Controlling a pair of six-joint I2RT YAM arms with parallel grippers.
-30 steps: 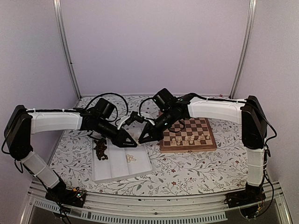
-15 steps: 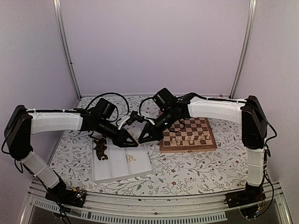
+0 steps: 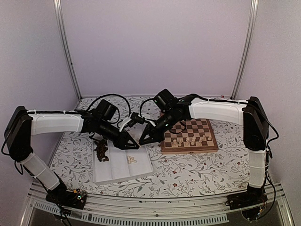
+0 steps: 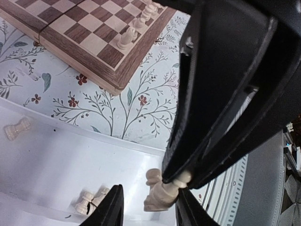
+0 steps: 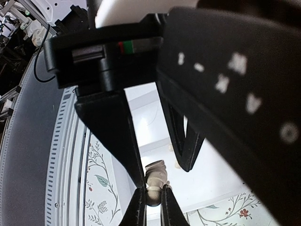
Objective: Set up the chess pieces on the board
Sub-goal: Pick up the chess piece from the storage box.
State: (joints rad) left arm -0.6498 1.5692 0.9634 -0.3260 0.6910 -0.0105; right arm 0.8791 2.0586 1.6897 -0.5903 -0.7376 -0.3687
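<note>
My right claw (image 5: pixel 151 194) is clamped on a cream piece (image 4: pixel 162 193). My left claw (image 4: pixel 149 207) stands open, one finger on each side of that piece, with a gap showing on at least one side. We meet tip to tip above the right end of the tray (image 3: pixel 113 172). The board (image 3: pixel 202 127) lies at 3 o'clock from us, with cream men (image 3: pixel 186 140) along its near rows. Dark pieces (image 3: pixel 101 150) are heaped in the tray at 9 o'clock, and a few cream ones (image 3: pixel 132 160) lie at 6 o'clock.

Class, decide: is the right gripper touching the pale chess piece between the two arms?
Touching. The right wrist view shows the right gripper pinching the pale chess piece between both of its fingertips.
</note>
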